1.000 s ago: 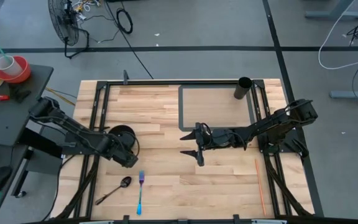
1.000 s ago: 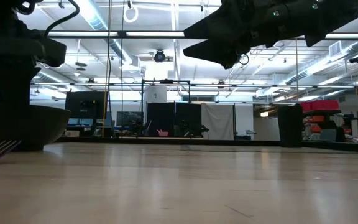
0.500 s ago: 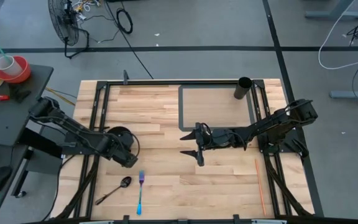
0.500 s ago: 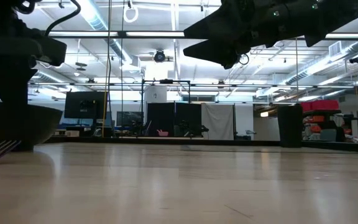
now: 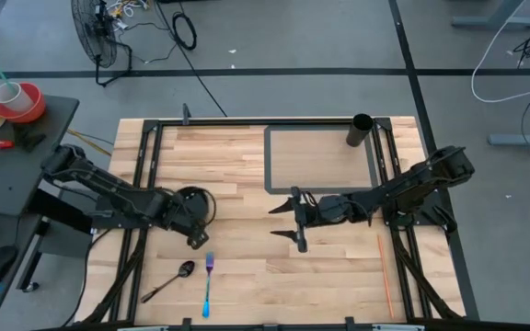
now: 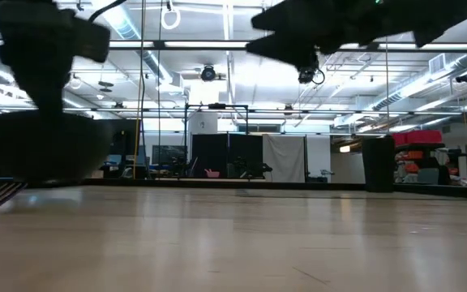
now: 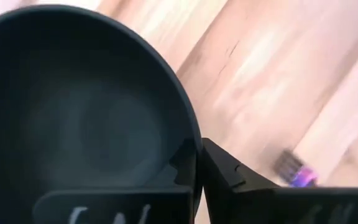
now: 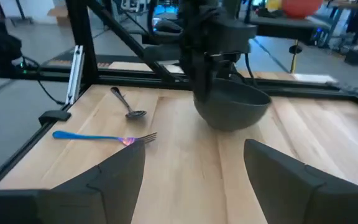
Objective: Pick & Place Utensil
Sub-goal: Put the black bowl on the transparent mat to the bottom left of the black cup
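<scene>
A dark bowl (image 5: 194, 202) hangs a little above the table's left part, with my left gripper (image 5: 194, 222) shut on its rim; the low view shows the bowl (image 6: 43, 150) at the left. A blue-handled fork (image 5: 208, 280) and a dark spoon (image 5: 173, 279) lie flat side by side near the front edge, below the bowl. The right wrist view shows the bowl (image 8: 232, 106), fork (image 8: 104, 137) and spoon (image 8: 129, 106) too. My right gripper (image 5: 284, 223) hovers open over the table's middle, holding nothing. My left gripper holds the bowl by its rim (image 7: 190, 146), on the side toward the table's near edge. One finger is inside the bowl and the other finger (image 7: 225, 177) is outside. The fingers come steeply from above. The bowl hangs upright, lifted just clear of the table.
A dark-edged mat (image 5: 320, 156) lies at the far middle, with a dark upright cup (image 5: 361, 131) at its far right corner. An orange stick (image 5: 385, 276) lies near the right edge. Black frame rails (image 5: 145, 156) run along the table's sides.
My left gripper has risen and gone toward the table's right with the bowl. The bowl stood on the table a second ago and now hangs just above it, still upright.
</scene>
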